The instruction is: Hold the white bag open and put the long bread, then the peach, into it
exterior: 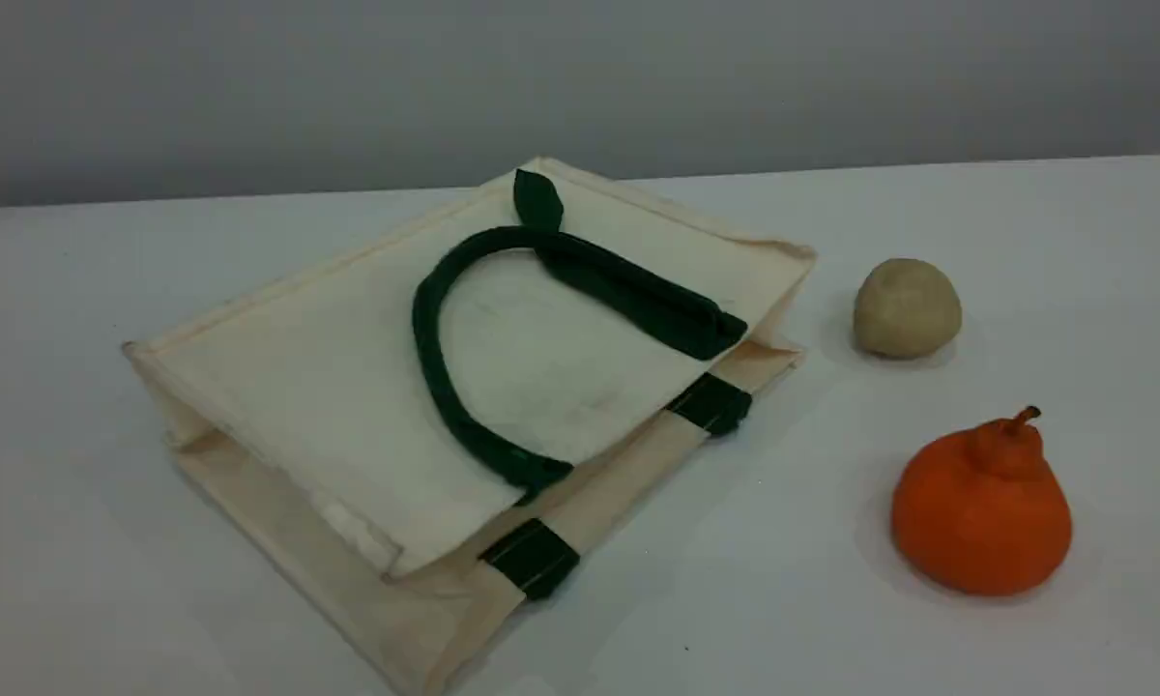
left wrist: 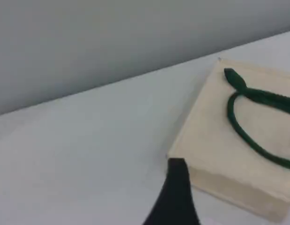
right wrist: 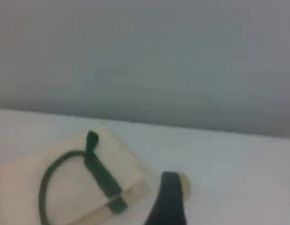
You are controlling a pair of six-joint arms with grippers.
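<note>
Cream canvas makes up the white bag (exterior: 348, 387), by far the biggest thing on the table (exterior: 1025, 213); it lies flat on its side left of centre, mouth edge facing the near right, one dark green handle (exterior: 430, 358) looped over its upper panel and green tabs (exterior: 532, 558) along the lower lip. Such cloth should be light and limp, likely to sag shut, so a sensible hold is the upper lip beside the handle or the strap itself, lifted to part the panels. Next in size, an orange pear-shaped fruit (exterior: 981, 507) stands near right, well apart from the bag; a round beige ball (exterior: 907, 307) sits behind it, nearer the bag's mouth. Neither the long bread nor the peach shows in any view, so their places cannot be told. Smallest, only dark fingertips appear: the left gripper (left wrist: 175, 197) hovers off the bag's corner, the right gripper (right wrist: 168, 199) above the ball; both seem spread wide, holding nothing.
</note>
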